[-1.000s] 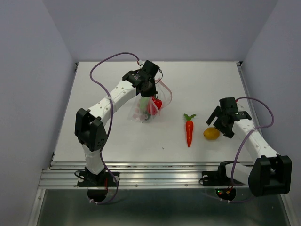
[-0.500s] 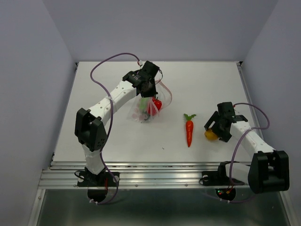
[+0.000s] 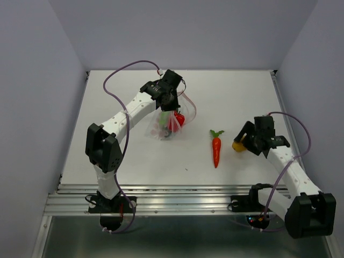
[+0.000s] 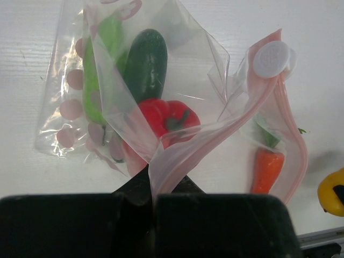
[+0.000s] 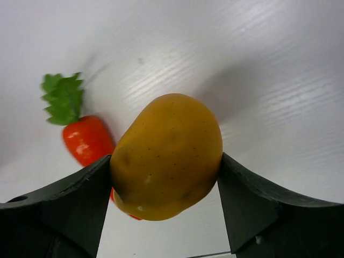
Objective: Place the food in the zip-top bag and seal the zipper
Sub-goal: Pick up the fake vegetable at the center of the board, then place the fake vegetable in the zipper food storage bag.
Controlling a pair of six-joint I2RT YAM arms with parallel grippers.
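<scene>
1. The left gripper (image 4: 153,189) is pinched fully closed on the zip-top bag (image 4: 188,64) at its zipper (image 4: 215,134). It holds the bag up, left of centre in the top view. The cucumber (image 4: 146,62), light green pepper (image 4: 99,70) and red bell pepper (image 4: 161,115) sit inside.
2. The right gripper (image 3: 243,143), at the right of the top view, presses both flanks of the yellow-orange round one (image 5: 166,156) (jaws only as wide as the toy).
3. The carrot (image 3: 216,150) lies on the table (image 3: 134,161), between the arms and outside the bag.
4. Risk: the smooth, rounded toy could squirt out of the flat fingers (image 5: 80,199) if gripped off-centre.
5. Risk: the bag hangs from a single pinch and its mouth looks folded, so an arriving toy may push the film aside and fall beside it.
</scene>
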